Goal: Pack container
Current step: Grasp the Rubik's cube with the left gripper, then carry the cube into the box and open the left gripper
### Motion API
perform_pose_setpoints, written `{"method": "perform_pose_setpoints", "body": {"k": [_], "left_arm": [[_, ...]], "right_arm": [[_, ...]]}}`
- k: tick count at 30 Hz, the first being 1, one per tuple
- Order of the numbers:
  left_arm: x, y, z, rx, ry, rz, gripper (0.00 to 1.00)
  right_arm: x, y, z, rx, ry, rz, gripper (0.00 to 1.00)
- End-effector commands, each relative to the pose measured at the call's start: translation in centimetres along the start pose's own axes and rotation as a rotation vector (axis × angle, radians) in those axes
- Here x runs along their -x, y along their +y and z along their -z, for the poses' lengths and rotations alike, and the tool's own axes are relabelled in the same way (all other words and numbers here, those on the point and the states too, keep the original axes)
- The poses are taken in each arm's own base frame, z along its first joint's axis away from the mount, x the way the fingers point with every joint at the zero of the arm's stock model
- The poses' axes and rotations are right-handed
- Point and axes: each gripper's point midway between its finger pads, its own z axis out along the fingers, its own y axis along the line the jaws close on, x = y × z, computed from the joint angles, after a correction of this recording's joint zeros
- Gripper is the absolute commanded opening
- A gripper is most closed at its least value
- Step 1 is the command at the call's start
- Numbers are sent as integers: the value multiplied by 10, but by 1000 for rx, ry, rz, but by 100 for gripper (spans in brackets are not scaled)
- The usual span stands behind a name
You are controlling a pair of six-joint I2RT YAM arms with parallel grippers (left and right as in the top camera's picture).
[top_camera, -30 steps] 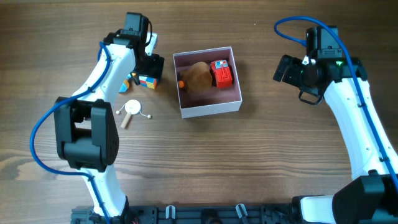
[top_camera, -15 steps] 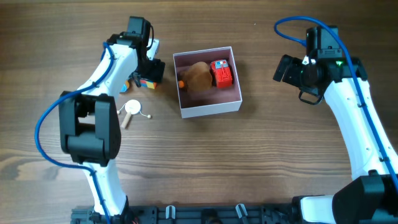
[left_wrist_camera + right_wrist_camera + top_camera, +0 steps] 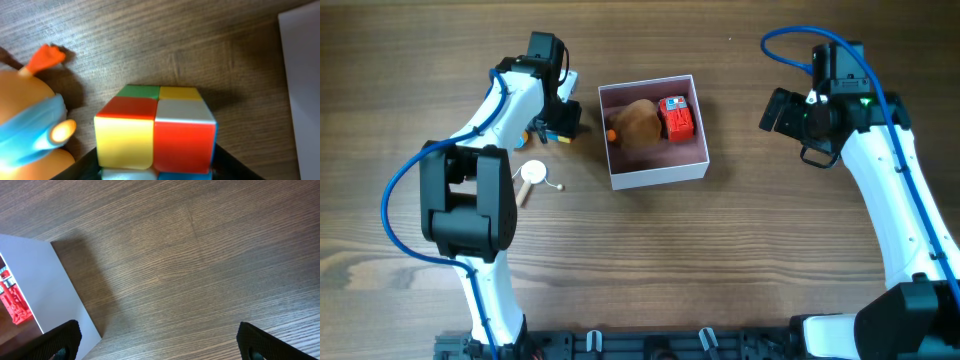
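Wood-grain counter (image 3: 720, 260) carries the container (image 3: 660, 175) toward its far edge, roughly midway between the left and right edges. The container is a white-walled box with a pink inside, open at the top. Inside it lie a brown soft item (image 3: 638, 122), a red toy (image 3: 676, 117) just beside that on the right, and a small orange piece (image 3: 612, 135) against the left wall.

Left gripper (image 3: 560, 124) is just left of the container, low over a multicoloured cube (image 3: 155, 132). Its dark fingers (image 3: 82, 167) flank the cube, but whether they are clenched on it cannot be told. An orange and blue toy (image 3: 30, 130) stands just beside the cube. A white disc on a wooden handle (image 3: 531, 176) lies nearer the front edge.

Right gripper (image 3: 157, 342) is released, jaws wide apart, grasping nothing, above bare counter right of the container.
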Motion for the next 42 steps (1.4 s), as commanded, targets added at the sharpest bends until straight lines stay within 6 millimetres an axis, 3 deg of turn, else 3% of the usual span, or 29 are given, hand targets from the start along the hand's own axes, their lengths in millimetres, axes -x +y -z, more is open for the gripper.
{"method": "perform_pose_setpoints", "body": {"k": [1,10,16,20,23,25,32,36,42], "left_arm": [[4,-3,13,-16,-25,-9,55],[11,1,68,1,-124,41,49],[6,-5,115,-8,-189,140,30],[2,-25,153,-35,-261,180,24],[0,-56,182,-81,-322,206,24],[-2,-77,191,-110,-338,205,29],[-4,-147,182,-195,-315,245,30],[-1,-179,159,-214,-287,281,30],[4,-221,110,-230,-235,330,29]], "right_arm": [[-2,1,-3,5,11,-2,100],[-2,1,-3,5,11,-2,100],[-2,1,-3,5,11,-2,100],[-2,1,-3,5,11,-2,100],[-2,1,-3,5,11,-3,100],[-2,1,-3,5,11,-2,100],[-2,1,-3,5,11,-2,100],[-2,1,-3,5,11,-2,100],[-2,1,-3,5,11,-2,100]]}}
